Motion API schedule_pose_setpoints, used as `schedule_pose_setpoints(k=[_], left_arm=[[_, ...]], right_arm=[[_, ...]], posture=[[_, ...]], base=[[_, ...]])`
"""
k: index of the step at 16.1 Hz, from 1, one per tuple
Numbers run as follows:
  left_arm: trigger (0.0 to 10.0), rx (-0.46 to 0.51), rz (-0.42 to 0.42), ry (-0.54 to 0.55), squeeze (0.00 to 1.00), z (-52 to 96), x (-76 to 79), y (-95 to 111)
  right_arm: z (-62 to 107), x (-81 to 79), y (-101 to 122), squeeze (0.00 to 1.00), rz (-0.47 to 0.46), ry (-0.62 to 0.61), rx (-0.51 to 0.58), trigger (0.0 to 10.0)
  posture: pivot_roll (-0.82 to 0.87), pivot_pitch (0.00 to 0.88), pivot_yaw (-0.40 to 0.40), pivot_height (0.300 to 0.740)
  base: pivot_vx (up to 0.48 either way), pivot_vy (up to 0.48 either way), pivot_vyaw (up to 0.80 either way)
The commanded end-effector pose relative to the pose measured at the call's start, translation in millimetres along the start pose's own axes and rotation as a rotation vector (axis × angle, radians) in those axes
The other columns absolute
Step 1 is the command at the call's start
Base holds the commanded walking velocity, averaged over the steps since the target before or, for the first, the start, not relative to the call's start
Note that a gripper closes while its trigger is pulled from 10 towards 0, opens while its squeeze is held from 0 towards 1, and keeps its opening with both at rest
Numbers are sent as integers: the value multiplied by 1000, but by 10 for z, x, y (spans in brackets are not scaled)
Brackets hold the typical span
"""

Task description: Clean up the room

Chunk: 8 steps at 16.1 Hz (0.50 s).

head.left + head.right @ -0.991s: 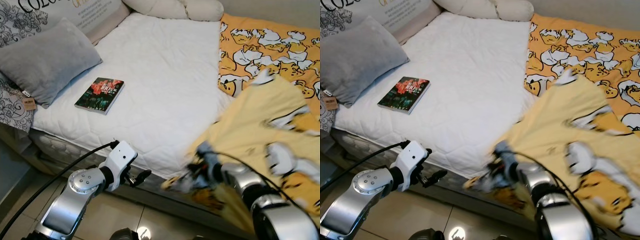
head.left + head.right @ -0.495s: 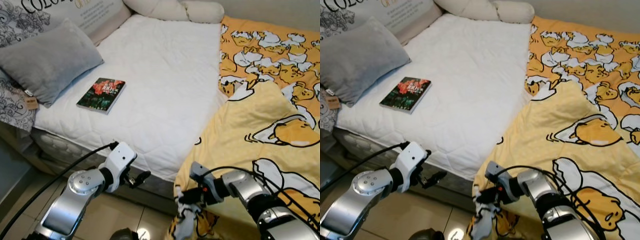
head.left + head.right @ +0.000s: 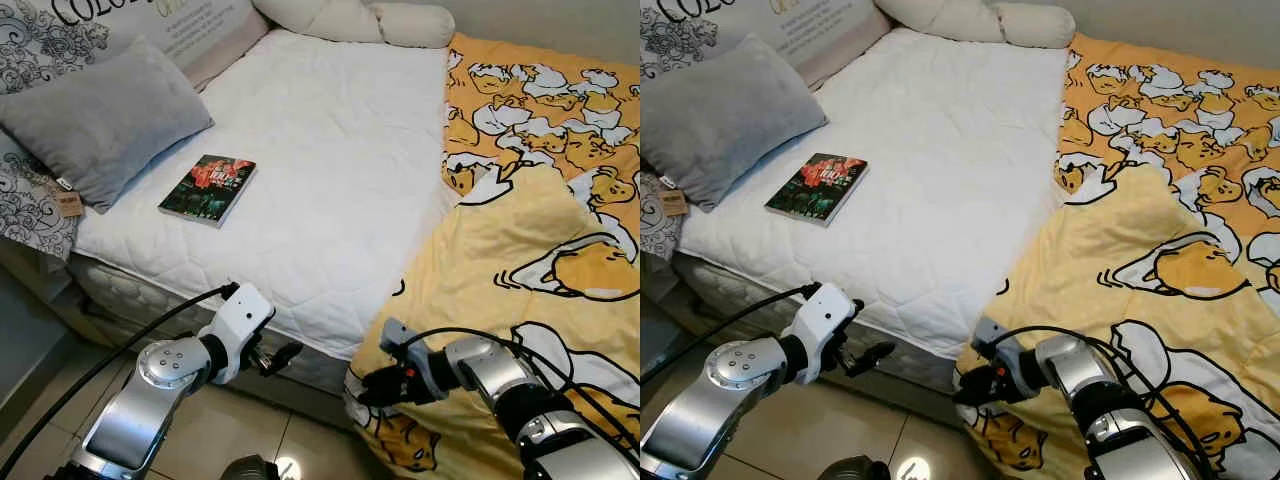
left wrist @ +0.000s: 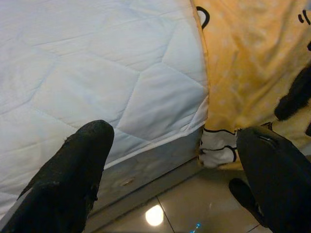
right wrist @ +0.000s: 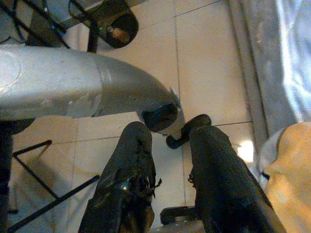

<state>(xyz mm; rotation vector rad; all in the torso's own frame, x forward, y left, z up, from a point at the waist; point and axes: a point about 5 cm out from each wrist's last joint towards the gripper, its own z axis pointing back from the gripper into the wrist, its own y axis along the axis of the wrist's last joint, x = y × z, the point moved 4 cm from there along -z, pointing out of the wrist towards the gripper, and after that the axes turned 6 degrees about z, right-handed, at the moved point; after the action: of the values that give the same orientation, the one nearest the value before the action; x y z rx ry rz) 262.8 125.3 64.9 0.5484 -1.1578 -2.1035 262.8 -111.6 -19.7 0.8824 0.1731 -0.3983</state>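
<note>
Bed point(image 3: 330, 150) with white quilted mattress cover; yellow cartoon blanket point(image 3: 530, 230) covers its far side from the grey pillow point(image 3: 100, 115) and hangs over the bed's front edge to the floor point(image 3: 840, 430). Book point(image 3: 207, 188) lies on the bed near the pillow. Right gripper point(image 3: 375, 385) at the blanket's hanging edge, jaws slightly apart, gripping nothing. Left gripper point(image 3: 285, 355) low by the bed's front edge, jaws wide apart, empty.

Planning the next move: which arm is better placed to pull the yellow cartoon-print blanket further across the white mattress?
Right. The right gripper sits at the yellow cartoon-print blanket edge; the left gripper hangs below the white mattress, apart from it.
</note>
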Motion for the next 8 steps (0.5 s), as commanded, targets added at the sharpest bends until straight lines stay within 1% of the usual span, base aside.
schedule_pose_setpoints(k=[1,2,3,4,5,6,7,8], left_arm=[[10000,-4,-16,-10,0,-10,11,13],[10000,-4,-16,-10,0,-9,12,10],[10000,-5,-15,-9,0,-5,18,5],[10000,-5,-15,-9,0,-2,20,3],[10000,-5,-16,-9,0,-1,20,3],[10000,-5,-16,-8,0,-1,18,3],[10000,-5,-17,-8,0,-1,15,1],[10000,-6,-17,-8,0,-2,16,1]], right_arm=[[46,163,188,1000,8,-121,64,10000],[54,234,236,1000,5,-189,85,10000],[93,412,345,1000,7,-367,125,10000],[144,542,410,1000,5,-505,144,10000],[185,627,431,1000,-26,-597,151,10000],[202,664,437,1000,-56,-638,156,10000],[259,771,451,1000,-120,-775,159,10000],[275,806,458,1000,-140,-828,158,10000]], posture=[[90,29,-3,740],[90,29,-4,740],[90,31,-4,740],[91,32,-4,740],[93,33,-3,740],[93,33,-3,740],[94,34,-2,740],[94,34,-2,740]], base=[[0,0,0],[0,0,0],[0,0,0],[0,0,0],[0,0,0],[0,0,0],[0,0,0],[0,0,0]])
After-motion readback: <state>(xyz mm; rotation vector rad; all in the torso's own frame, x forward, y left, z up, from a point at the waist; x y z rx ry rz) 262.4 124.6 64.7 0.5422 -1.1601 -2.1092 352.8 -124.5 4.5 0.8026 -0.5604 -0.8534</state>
